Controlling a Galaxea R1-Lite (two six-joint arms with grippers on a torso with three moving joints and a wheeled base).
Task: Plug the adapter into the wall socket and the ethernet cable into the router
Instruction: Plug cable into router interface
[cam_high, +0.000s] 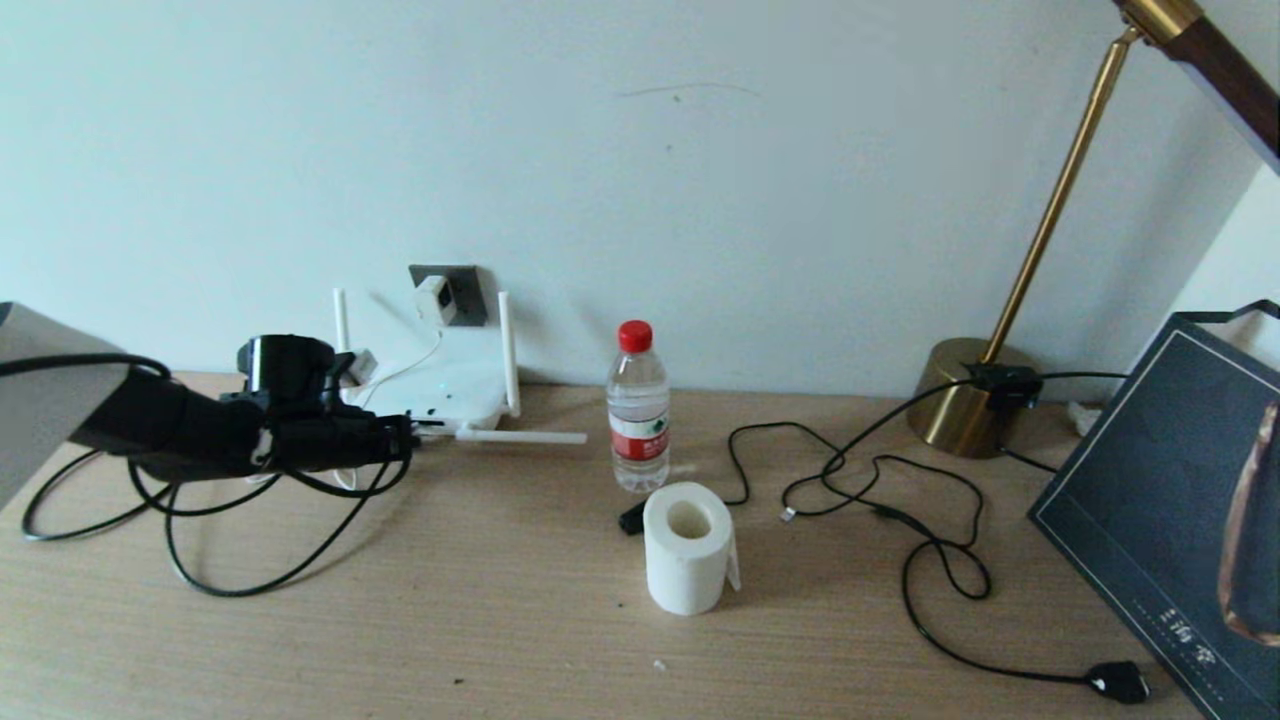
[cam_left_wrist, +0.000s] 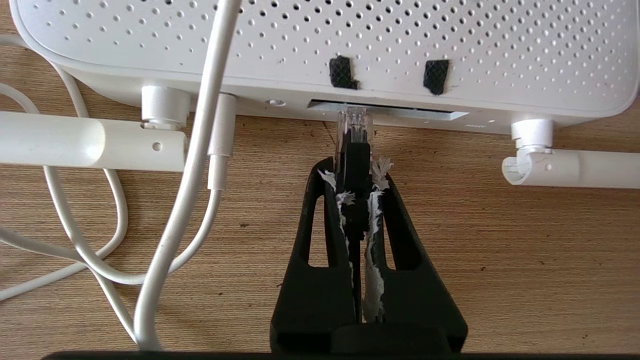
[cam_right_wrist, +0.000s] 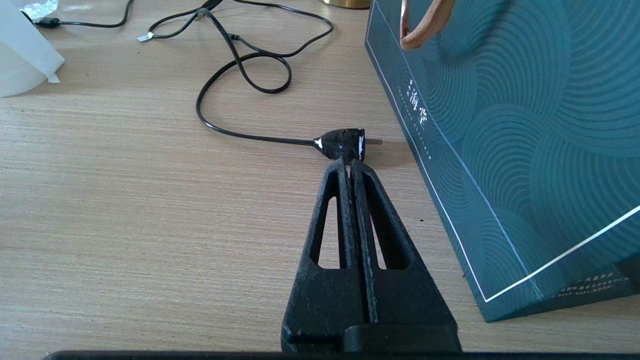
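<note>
A white power cord and a folded-down antenna lie just beside the left gripper, which is clamped on the ethernet cable, its clear plug tip at the router port slot. The adapter sits in the wall socket beyond. The right gripper, fingers pressed together and empty, hovers near a black lamp plug and a teal gift bag.

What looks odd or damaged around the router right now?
One router antenna lies flat on the table instead of standing. The left gripper, shut on the ethernet cable plug at the port slot, has white lining shredded on its fingers. The right gripper sits shut and empty.
</note>
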